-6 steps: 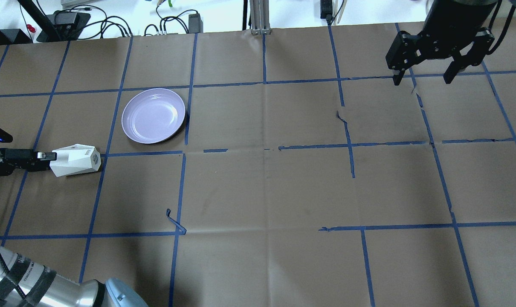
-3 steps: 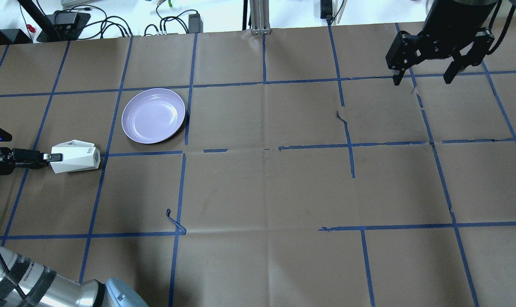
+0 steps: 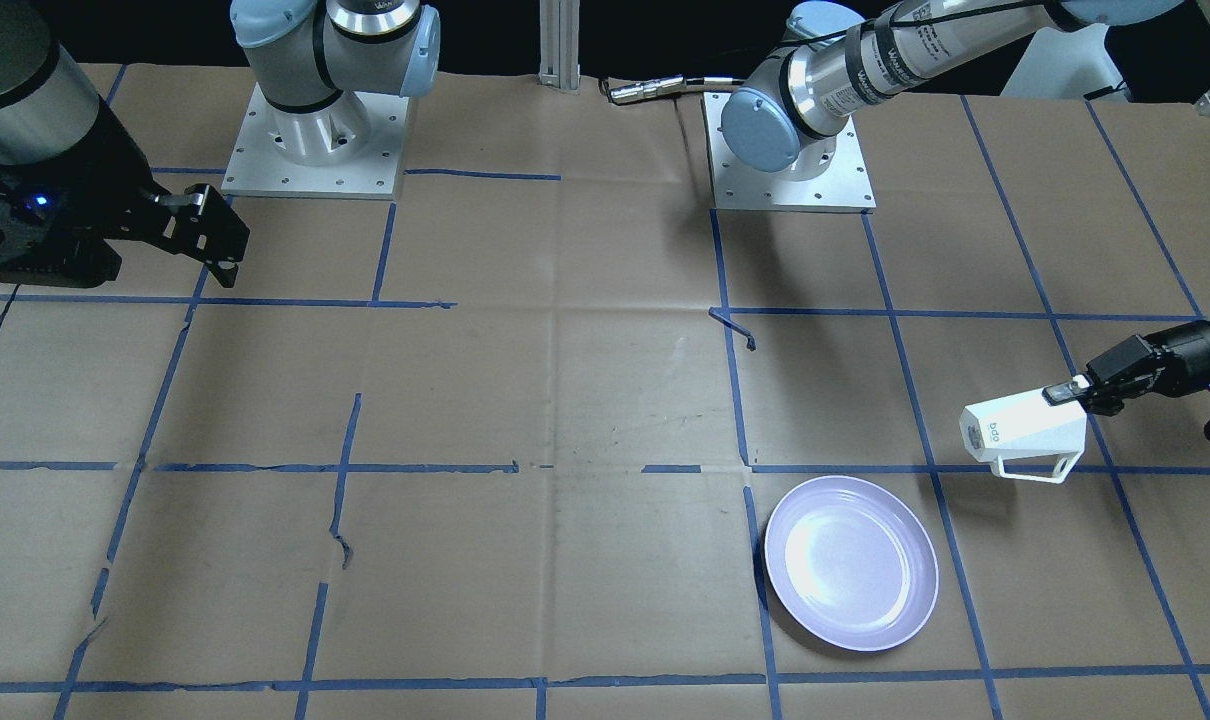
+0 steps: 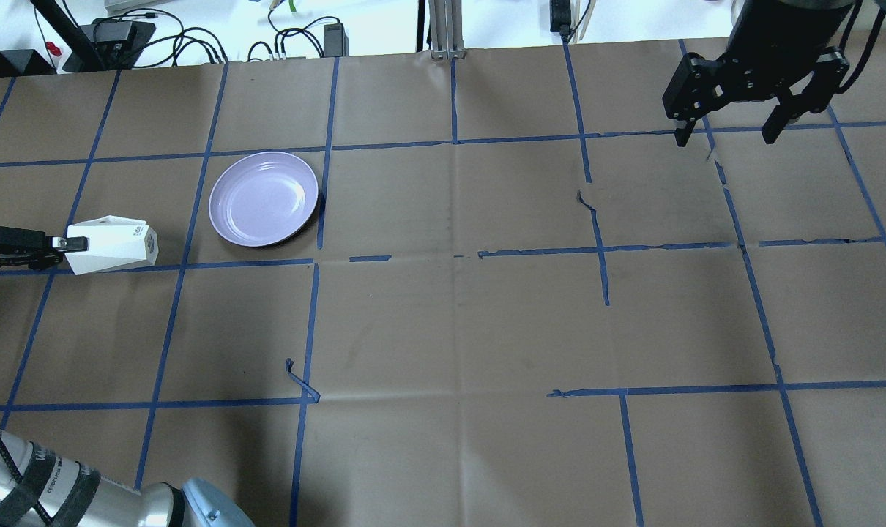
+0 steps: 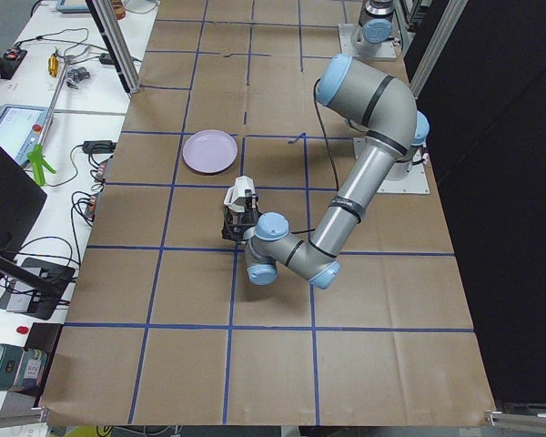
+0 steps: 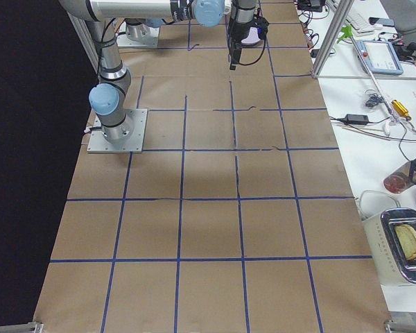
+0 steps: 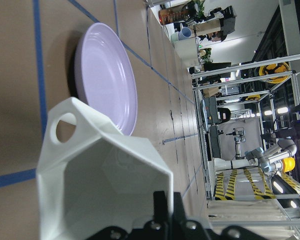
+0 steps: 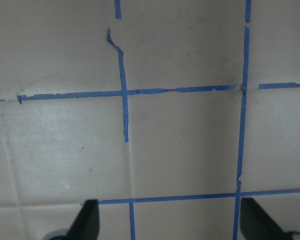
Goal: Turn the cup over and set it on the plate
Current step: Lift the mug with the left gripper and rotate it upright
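The white faceted cup [image 4: 112,244] lies on its side in the air at the table's left edge, its base pointing toward the plate. My left gripper [image 4: 61,244] is shut on the cup's rim wall. In the front view the cup [image 3: 1023,431] hangs with its handle down, held by the left gripper [image 3: 1070,390]. The left wrist view looks into the cup's open mouth [image 7: 102,190]. The lavender plate [image 4: 263,198] rests on the table just right of the cup, also seen in the front view [image 3: 851,562]. My right gripper [image 4: 728,135] is open and empty, high at the far right.
Brown paper with blue tape grid lines covers the table [image 4: 458,322]. A loose curl of tape [image 4: 300,380] sticks up near the left middle. Cables and power bricks [image 4: 194,40] lie beyond the far edge. My left arm's elbow [image 4: 84,498] fills the near left corner.
My left gripper has lifted the cup a little. The right arm and plate have not moved.
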`<move>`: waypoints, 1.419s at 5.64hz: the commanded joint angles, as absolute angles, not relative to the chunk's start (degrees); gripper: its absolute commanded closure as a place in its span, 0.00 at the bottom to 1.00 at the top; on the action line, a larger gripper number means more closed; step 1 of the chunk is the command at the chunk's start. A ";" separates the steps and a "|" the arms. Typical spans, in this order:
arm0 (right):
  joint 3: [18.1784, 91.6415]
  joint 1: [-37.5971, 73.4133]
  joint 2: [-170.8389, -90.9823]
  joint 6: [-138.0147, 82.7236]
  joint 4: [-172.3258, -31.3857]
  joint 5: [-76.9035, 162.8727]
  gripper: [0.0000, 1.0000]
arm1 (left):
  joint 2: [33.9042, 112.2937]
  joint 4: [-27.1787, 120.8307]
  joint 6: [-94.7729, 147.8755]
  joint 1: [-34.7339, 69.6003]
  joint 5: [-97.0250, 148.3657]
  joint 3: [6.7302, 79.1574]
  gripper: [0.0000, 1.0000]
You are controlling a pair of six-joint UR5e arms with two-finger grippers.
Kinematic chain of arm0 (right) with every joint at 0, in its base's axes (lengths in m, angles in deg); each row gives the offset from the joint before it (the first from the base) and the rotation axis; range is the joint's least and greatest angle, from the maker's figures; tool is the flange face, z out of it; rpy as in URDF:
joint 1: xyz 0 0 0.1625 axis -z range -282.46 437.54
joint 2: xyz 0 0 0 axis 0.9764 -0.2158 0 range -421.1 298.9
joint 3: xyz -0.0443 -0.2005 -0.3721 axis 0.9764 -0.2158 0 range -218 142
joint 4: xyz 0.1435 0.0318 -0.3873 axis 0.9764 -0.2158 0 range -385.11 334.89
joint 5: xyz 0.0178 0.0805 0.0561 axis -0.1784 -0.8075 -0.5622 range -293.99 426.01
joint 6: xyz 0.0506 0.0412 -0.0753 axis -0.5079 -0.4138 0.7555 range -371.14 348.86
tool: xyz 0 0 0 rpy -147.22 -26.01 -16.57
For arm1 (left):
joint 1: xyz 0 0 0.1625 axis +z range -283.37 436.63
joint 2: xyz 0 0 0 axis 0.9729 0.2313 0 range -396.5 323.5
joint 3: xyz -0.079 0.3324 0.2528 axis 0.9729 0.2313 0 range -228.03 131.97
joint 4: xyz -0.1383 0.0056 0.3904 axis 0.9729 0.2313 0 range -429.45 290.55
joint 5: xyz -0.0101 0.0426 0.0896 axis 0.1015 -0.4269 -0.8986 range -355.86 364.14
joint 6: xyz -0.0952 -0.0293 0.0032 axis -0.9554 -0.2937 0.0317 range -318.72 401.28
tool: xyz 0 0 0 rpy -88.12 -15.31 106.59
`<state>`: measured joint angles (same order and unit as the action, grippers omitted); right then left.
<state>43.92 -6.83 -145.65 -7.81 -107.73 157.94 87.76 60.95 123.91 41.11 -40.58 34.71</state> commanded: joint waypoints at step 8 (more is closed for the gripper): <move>43.92 -6.84 -145.65 -7.80 -107.73 157.94 0.00 | 59.57 29.20 52.84 0.86 -81.49 31.52 0.98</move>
<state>43.92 -6.83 -145.65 -7.80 -107.73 157.94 59.99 33.81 64.43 9.07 -74.92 31.52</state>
